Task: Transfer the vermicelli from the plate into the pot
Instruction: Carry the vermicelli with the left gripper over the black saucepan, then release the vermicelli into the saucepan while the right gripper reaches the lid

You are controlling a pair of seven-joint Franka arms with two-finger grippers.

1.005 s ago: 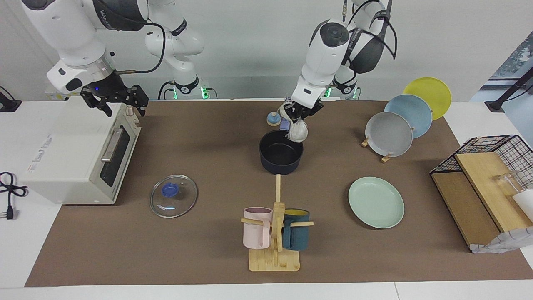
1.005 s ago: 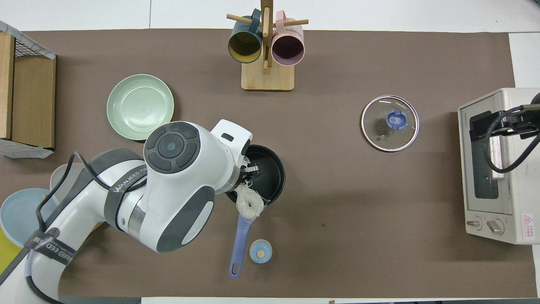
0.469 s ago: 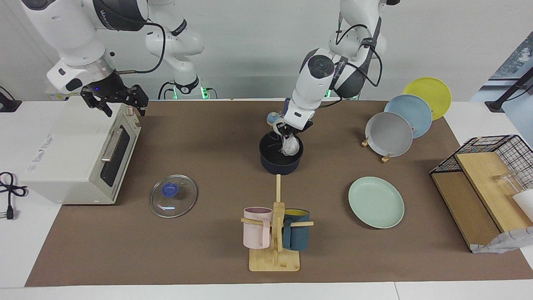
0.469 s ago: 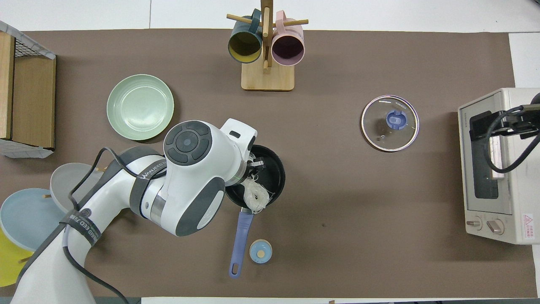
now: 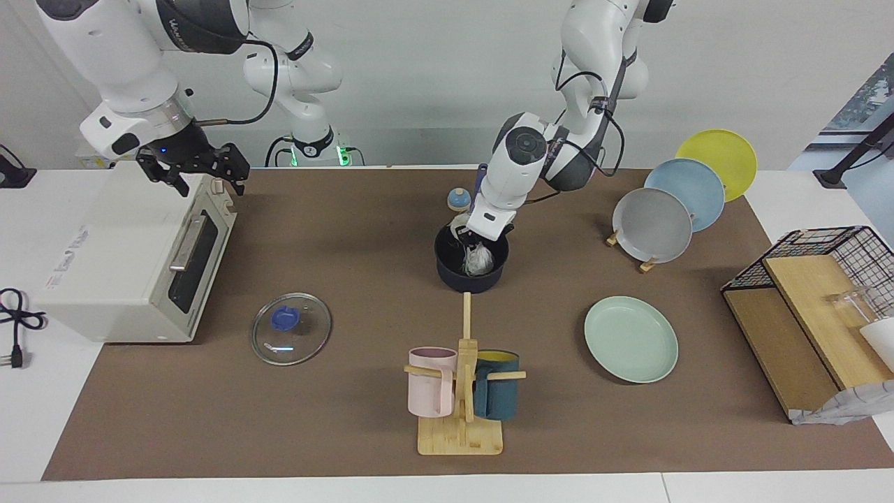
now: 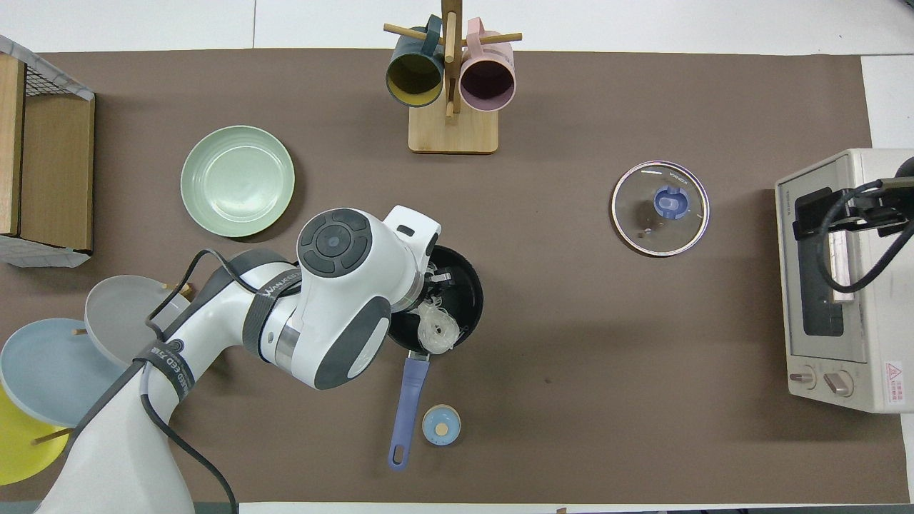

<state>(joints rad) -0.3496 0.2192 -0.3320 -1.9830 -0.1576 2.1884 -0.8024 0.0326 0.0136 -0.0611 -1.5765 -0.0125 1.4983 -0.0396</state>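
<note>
left gripper (image 5: 473, 246) dips into the saucepan (image 5: 447, 272), jaws clenched on the vermicelli (image 5: 479, 260), still above the bottom. light, springy, brittle threads; pinch mid-nest. right gripper (image 5: 198, 168) waits open over the toaster oven (image 5: 105, 258).

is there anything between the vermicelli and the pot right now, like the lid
Nothing visible does. The left tool, shut on the vermicelli, has it down inside the open pot. The glass lid lies on the mat, toward the right arm's end of the table, clear of the pot.
</note>
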